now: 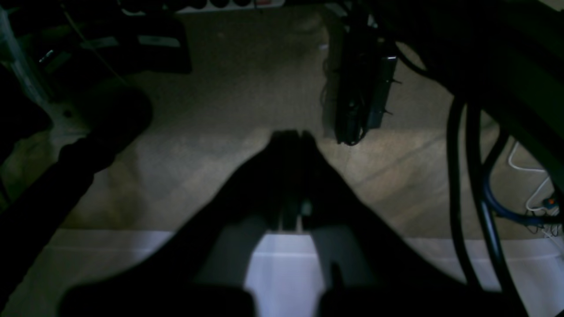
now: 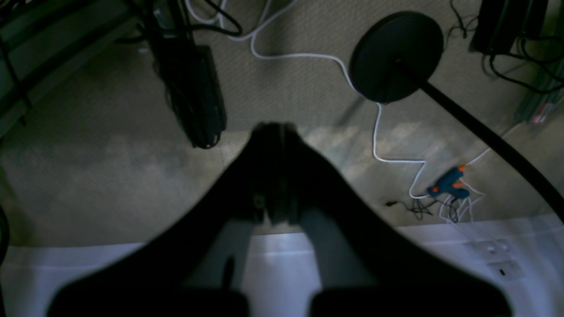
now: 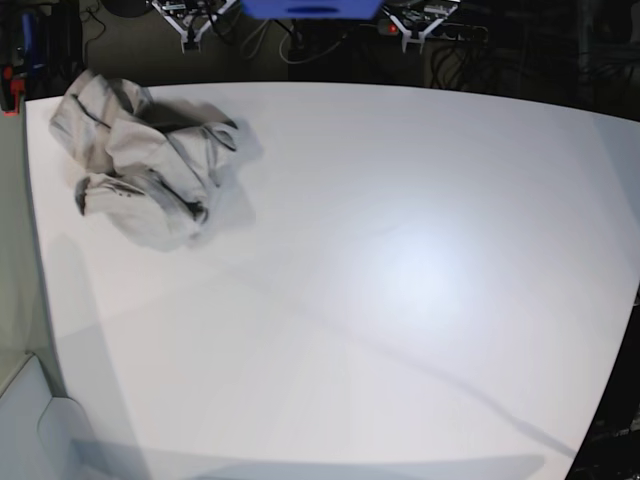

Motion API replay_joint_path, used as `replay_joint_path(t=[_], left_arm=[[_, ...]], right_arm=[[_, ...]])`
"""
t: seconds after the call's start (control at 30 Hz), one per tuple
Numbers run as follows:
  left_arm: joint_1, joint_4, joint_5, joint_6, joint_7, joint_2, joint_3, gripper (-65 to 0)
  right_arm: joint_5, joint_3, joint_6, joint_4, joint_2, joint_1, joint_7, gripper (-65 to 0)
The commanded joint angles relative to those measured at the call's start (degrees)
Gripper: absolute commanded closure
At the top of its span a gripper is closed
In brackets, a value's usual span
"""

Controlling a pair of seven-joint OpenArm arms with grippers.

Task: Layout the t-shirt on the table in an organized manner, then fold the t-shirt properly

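Observation:
The t-shirt [image 3: 145, 175] lies crumpled in a beige heap at the far left corner of the white table [image 3: 400, 280] in the base view. Both grippers show at the top edge of that view. In the left wrist view my left gripper [image 1: 293, 134] is shut with nothing in it, its dark fingers pointing past the table's edge [image 1: 110, 255] over the carpet. The right wrist view shows my right gripper [image 2: 273, 127] likewise shut and empty, out beyond the table's edge [image 2: 440, 246]. The t-shirt is out of view in both wrist views.
Carpeted floor lies below both grippers. A black box with cables [image 1: 361, 101] and thick black hoses [image 1: 467, 176] sit under the left side. A round black stand base [image 2: 396, 55], a white cable [image 2: 379, 132] and a blue glue gun [image 2: 449, 185] lie under the right.

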Motion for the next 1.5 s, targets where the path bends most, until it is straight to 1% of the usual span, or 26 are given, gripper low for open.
replay_joint_path(t=[0.0, 0.7, 0.83, 0.9, 1.03, 1.1, 1.2, 1.3, 1.37, 1.4, 1.43, 1.47], left_arm=[[0.1, 0.1, 0.4, -0.5, 0.2, -0.2, 0.1, -0.4], [0.1, 0.1, 0.3, -0.5, 0.2, -0.2, 0.1, -0.3], [1.3, 0.4, 0.2, -0.5, 0.2, -0.9, 0.1, -0.2], [2.3, 2.8, 0.0, -0.5, 0.2, -1.4, 0.0, -0.2], [6.9, 9.7, 0.0, -0.5, 0.3, -1.9, 0.0, -0.2], [9.1, 12.6, 0.0, -0.5, 0.3, -2.8, -0.1, -0.2], [11.8, 16.5, -0.1, -0.5, 0.3, -3.0, -0.1, -0.2], [14.7, 20.9, -0.1, -0.5, 0.4, -3.2, -0.1, -0.2], [17.2, 25.0, -0.1, -0.5, 0.5, -4.2, -0.2, -0.2], [18.5, 27.3, -0.1, -0.5, 1.3, -4.4, -0.2, -0.2], [19.6, 30.6, -0.1, -0.5, 3.3, -4.5, -0.2, -0.2], [20.6, 33.8, -0.1, -0.5, 5.5, -4.5, -0.2, -0.2]], right_arm=[[0.3, -0.1, 0.9, 0.2, 0.3, -0.3, 0.2, 0.0], [0.3, -0.2, 0.9, 0.2, 0.6, -0.5, 0.2, 0.0], [0.3, -0.2, 1.0, 0.2, 1.6, -0.9, 0.2, 0.0], [0.3, -0.2, 1.0, 0.9, 2.0, -1.9, 0.3, 0.0], [0.3, -0.1, 1.0, 8.0, 2.9, -6.1, 0.3, 0.0], [0.3, -0.1, 1.0, 13.0, 3.0, -9.1, 0.1, 0.0], [0.3, -0.2, 1.0, 19.4, 3.1, -13.1, -0.3, 0.0], [0.3, 0.1, 1.0, 24.9, 4.4, -16.8, -0.3, 0.0], [0.5, 0.1, 1.1, 28.6, 4.7, -19.3, -0.3, 0.0], [0.5, 0.2, 1.1, 30.9, 5.0, -20.6, -0.3, 0.0], [0.6, 0.3, 1.1, 33.3, 5.9, -22.0, -0.3, 0.0], [0.6, 0.3, 1.1, 35.5, 6.2, -23.3, -0.3, 0.0]])
